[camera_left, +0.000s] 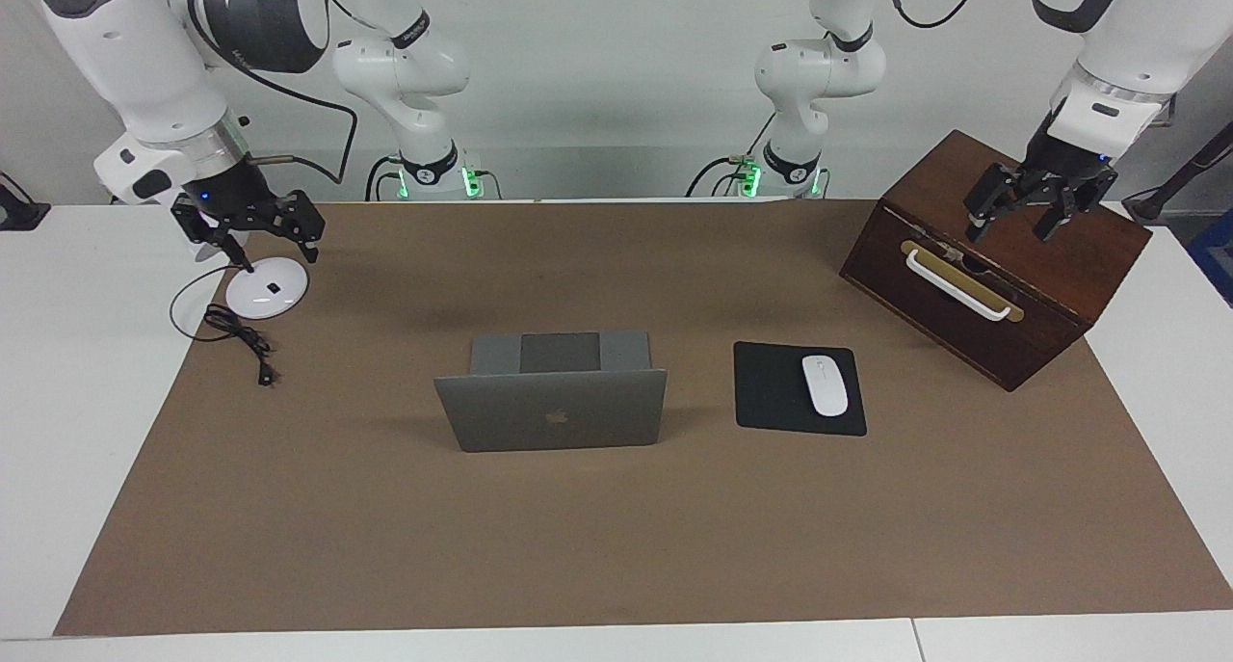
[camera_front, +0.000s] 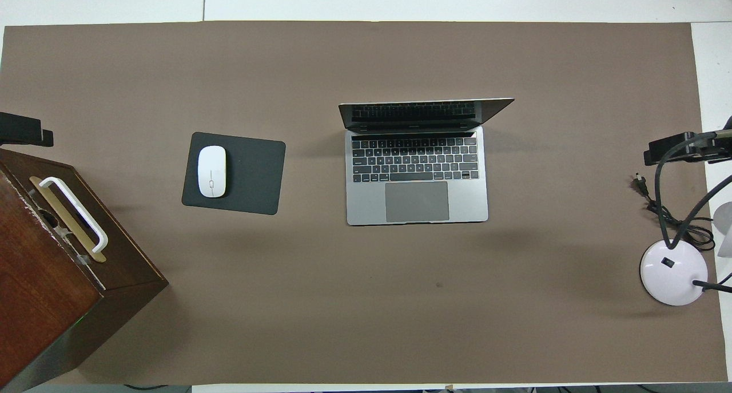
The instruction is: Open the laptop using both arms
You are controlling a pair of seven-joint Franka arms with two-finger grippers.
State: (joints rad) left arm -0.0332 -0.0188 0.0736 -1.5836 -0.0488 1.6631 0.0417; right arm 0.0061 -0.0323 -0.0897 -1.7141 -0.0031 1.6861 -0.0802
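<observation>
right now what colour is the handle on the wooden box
White, on a brass-coloured backplate: the handle on the wooden box shows best in the overhead view.

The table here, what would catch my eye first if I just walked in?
Probably the open laptop in the middle of the brown mat, its lid raised and keyboard showing. Beside it, toward the left arm's end, a white mouse lies on a black pad. The left gripper hangs open over a wooden box; the right gripper hangs beyond a round white lamp base.
</observation>
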